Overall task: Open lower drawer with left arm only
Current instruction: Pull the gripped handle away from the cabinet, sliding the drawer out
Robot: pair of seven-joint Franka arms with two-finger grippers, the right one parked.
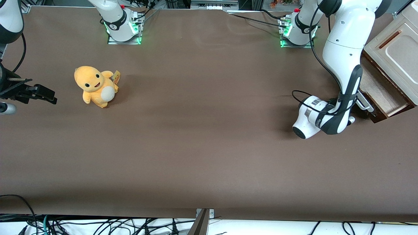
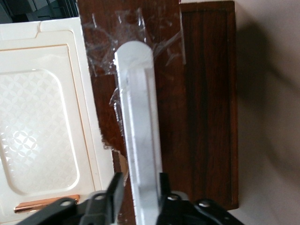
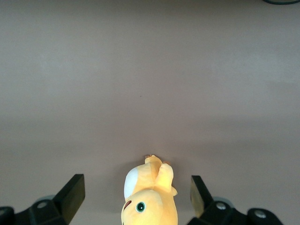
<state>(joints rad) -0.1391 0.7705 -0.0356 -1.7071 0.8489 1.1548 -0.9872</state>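
Gripping the silver bar handle (image 2: 139, 126), the gripper (image 2: 138, 190) sits at the working arm's end of the table, its two black fingers (image 2: 114, 187) pressed against either side of the bar in the wrist view. The left arm (image 1: 343, 55) bends down from its base (image 1: 298, 31) at the table's edge farthest from the front camera, wrist (image 1: 315, 116) well above the brown table (image 1: 209, 147), a black cable (image 1: 302, 96) looping over it. The lower drawer (image 1: 380, 93) stands partly pulled out from under the cream panel (image 1: 396, 49), its pale plywood floor showing, its dark brown front just beside the wrist. In the wrist view the dark wooden front (image 2: 206, 108) fills the space around the handle, with clear tape (image 2: 117, 37) stuck across it, and the cream panel's orange-brown slot (image 2: 44, 204) sits close to the fingers. Toward the parked arm's end of the table, well apart from all this, a yellow plush toy (image 1: 96, 85) lies on the table.
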